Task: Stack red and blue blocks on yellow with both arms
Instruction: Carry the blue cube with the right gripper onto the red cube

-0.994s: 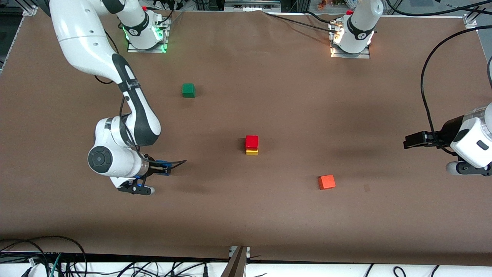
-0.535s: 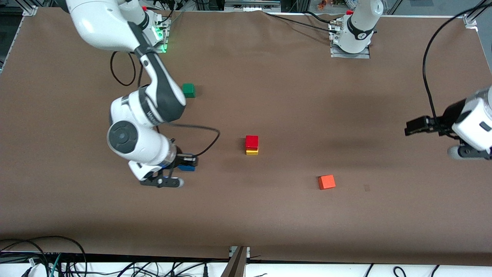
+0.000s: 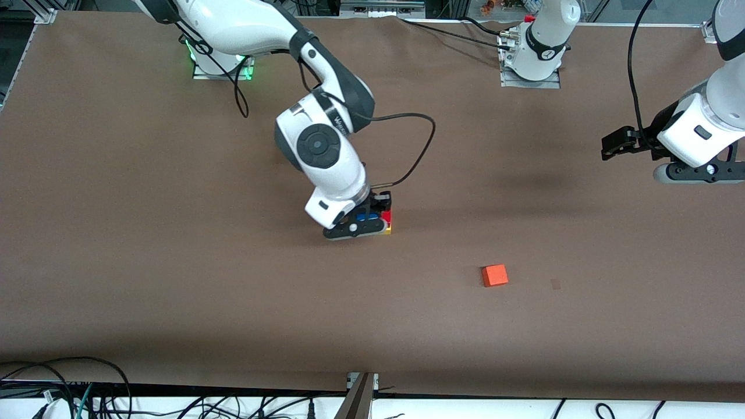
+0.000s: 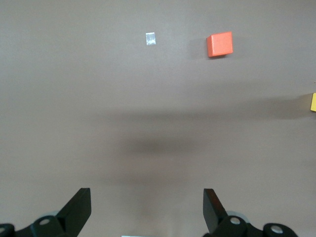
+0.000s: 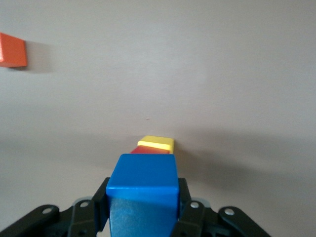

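Right gripper holding blue block over red block; left arm waits.

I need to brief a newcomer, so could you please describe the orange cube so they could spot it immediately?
On the brown table, look nearer the front camera than the red cube on the yellow cube, toward the left arm's end. The orange cube lies there alone, lighter than the red.

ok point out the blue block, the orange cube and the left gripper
blue block [image 5: 143, 177]: right wrist view, top face
orange cube [image 3: 495, 274]: front view, top face
left gripper [image 4: 147, 210]: left wrist view, midway between its open fingertips
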### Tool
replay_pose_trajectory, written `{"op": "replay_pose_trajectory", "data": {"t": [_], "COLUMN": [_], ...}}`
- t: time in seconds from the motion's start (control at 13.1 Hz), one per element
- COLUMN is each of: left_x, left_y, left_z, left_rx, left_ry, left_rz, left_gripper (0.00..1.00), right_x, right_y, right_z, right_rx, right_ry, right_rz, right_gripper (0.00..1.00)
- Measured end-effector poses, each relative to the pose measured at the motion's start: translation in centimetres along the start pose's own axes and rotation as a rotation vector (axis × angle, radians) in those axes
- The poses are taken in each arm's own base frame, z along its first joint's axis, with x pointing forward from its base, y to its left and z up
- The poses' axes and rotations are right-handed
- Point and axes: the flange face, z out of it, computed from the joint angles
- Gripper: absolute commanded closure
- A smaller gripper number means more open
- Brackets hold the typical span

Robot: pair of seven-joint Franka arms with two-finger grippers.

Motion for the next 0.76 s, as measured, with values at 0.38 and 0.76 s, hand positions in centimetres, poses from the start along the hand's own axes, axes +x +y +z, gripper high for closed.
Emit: {"op": "replay_pose_trajectory", "data": {"t": [0.38, 0.76], "left_x": [0.4, 0.5], "left_y": [0.1, 0.0], "left_z": [0.2, 0.4], "left_rx": [-0.002, -0.003], "left_ry": [0.016, 0.014], "left_rz": [0.002, 0.000], "left_gripper": [0.00, 0.00], "right_x": [-1.0, -1.8], "right_y": [-1.1, -1.7], "right_z": [2.1, 4.0], "right_rx": [-0.030, -0.061], "right_ry": [-0.008, -0.018], "right_rz": [-0.026, -0.040], "right_gripper": [0.83, 0.83]}}
